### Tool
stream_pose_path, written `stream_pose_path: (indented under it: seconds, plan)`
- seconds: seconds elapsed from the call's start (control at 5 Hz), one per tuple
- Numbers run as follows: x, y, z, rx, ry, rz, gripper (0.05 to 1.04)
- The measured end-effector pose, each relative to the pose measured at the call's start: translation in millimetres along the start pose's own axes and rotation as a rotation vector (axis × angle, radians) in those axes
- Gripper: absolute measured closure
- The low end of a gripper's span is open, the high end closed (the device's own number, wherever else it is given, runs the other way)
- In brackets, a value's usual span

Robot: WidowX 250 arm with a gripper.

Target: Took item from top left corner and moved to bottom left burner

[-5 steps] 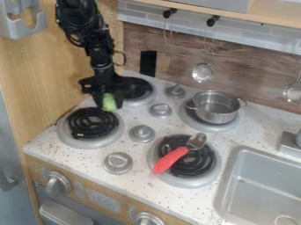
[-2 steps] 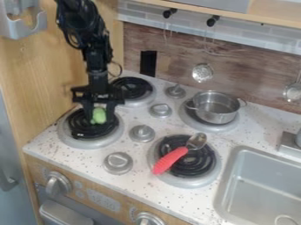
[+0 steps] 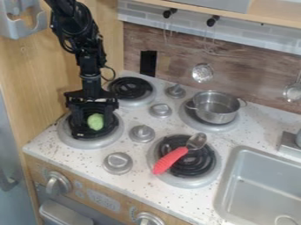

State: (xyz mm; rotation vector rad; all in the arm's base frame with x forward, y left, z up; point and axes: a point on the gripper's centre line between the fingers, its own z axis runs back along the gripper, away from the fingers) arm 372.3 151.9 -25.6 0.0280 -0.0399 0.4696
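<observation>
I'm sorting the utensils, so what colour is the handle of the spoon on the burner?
Red handle, seen in the camera view.

Toward nine o'clock the gripper (image 3: 93, 126) and a green lump (image 3: 96, 121), too blurred to identify, are hiding parts of a burner (image 3: 82, 142), while the top edge is cutting off the arm (image 3: 73, 24) at eleven o'clock. At three o'clock the pot (image 3: 216, 110) is covering most of its burner (image 3: 220, 127); the picture's edges are cropping the sink (image 3: 235, 176) between four and five, and a knob (image 3: 148, 219) at six.
</observation>
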Motion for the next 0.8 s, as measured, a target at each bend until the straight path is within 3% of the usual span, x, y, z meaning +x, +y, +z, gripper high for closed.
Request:
stream_pose_path:
  seconds: [0.2, 0.4, 0.8]
  plan:
    - [-8.3, -4.2, 12.1, 0.006, 0.010, -0.039, 0.081]
    - [-9.3, -6.7, 44.1, -0.019, -0.040, -0.084, 0.085]
    - [-6.1, -17.6, 52.6, -0.046, 0.007, -0.312, 0.085]
